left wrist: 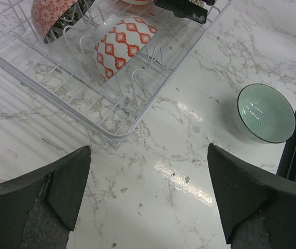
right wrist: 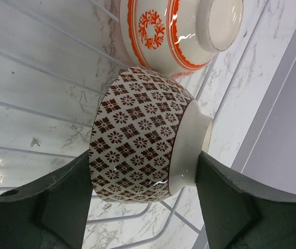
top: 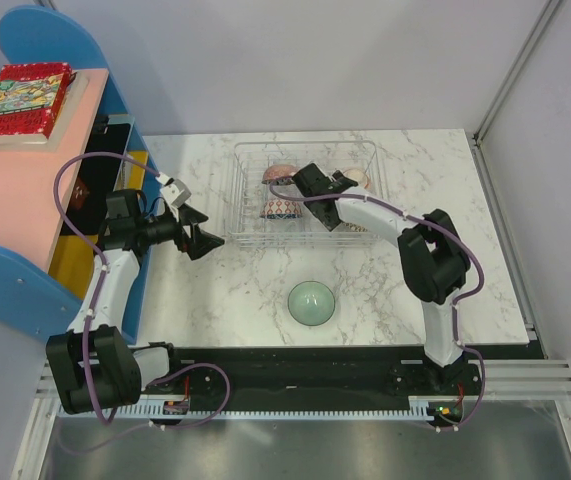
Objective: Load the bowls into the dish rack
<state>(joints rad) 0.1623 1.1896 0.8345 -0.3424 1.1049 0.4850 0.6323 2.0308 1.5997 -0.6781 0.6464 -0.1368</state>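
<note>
Mint-green round bowl [top: 312, 302] just sits on the marble table [top: 245, 290], 4 o'clock from the wide-open empty left gripper [top: 200, 230] seen overhead, while the right gripper [right wrist: 143, 161] clamps a brown-lattice bowl [right wrist: 137, 129] in the clear plastic rack [top: 305, 146].

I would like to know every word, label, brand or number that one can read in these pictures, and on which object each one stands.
No text can be read in any view.
The book on the pink shelf: its cover print is too small and blurred to read.
The brown lattice bowl, orange floral bowl, mint-green bowl and dish rack: patterns or plain surfaces only, no letters.
</note>
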